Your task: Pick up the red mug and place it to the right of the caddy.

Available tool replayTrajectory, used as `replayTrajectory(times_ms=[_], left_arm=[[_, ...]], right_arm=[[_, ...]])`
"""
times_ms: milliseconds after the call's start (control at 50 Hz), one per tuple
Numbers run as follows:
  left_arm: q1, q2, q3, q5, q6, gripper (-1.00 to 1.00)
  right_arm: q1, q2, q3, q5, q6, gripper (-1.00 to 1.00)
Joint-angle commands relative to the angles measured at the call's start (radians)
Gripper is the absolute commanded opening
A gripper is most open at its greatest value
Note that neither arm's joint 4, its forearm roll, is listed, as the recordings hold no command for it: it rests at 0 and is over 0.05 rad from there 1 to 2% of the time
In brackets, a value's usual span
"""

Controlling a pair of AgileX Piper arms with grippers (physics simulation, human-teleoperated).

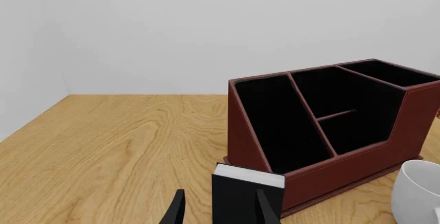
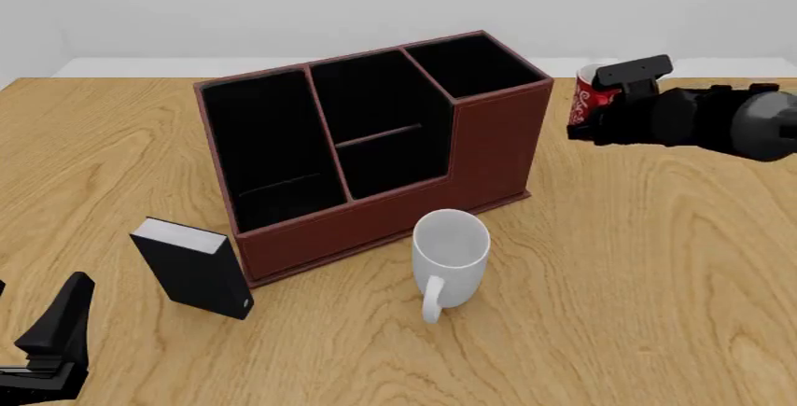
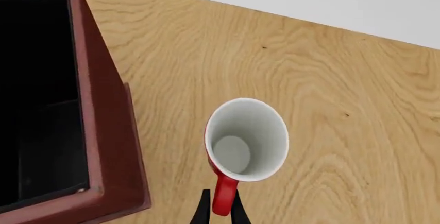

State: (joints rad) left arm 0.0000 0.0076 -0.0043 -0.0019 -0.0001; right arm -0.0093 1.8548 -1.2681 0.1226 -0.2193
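Leftmost, the left claw (image 2: 56, 331) is seen low at the near edge of the light wooden counter (image 2: 648, 285), its dark fingers spread apart with nothing between them. Just right of it, a small black box with a white top (image 2: 189, 269) is stood upright, close beside the front left corner of the large reddish-brown leather-look caddy with black-lined compartments (image 2: 373, 145). A plain white ceramic mug (image 2: 449, 259) is placed just in front of the caddy, its handle turned toward the near edge. Farther right, the small red mug with a white swirl pattern (image 2: 591, 96) is found just beyond the caddy's right end, near its far corner, upright, apart from the caddy wall. In the right wrist view, its red handle (image 3: 223, 197) is gripped between the narrowed fingers of the right claw (image 3: 220, 211). Whether the mug's base touches the counter cannot be told.
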Motion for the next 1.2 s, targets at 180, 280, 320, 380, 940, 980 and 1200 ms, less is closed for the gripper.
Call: replayTrajectory(times_ms=[180, 280, 320, 380, 940, 980, 1200], left_arm=[[0.0, 0.0, 0.0, 0.0, 0.0, 1.0], [0.0, 0.0, 0.0, 0.0, 0.0, 1.0], [0.0, 0.0, 0.0, 0.0, 0.0, 1.0], [0.0, 0.0, 0.0, 0.0, 0.0, 1.0], [0.0, 0.0, 0.0, 0.0, 0.0, 1.0], [0.0, 0.0, 0.0, 0.0, 0.0, 1.0], [0.0, 0.0, 0.0, 0.0, 0.0, 1.0]], right_arm=[[0.018, 0.087, -0.076, 0.009, -0.031, -1.0], [0.024, 0.111, -0.085, 0.006, -0.039, -1.0], [0.026, 0.117, -0.09, 0.007, -0.038, -1.0], [0.027, 0.124, -0.093, 0.008, -0.035, -1.0], [0.043, 0.196, -0.102, -0.011, -0.016, -1.0], [0.045, 0.201, -0.101, -0.013, -0.017, -1.0], [0.048, 0.219, -0.106, -0.014, -0.017, -1.0]])
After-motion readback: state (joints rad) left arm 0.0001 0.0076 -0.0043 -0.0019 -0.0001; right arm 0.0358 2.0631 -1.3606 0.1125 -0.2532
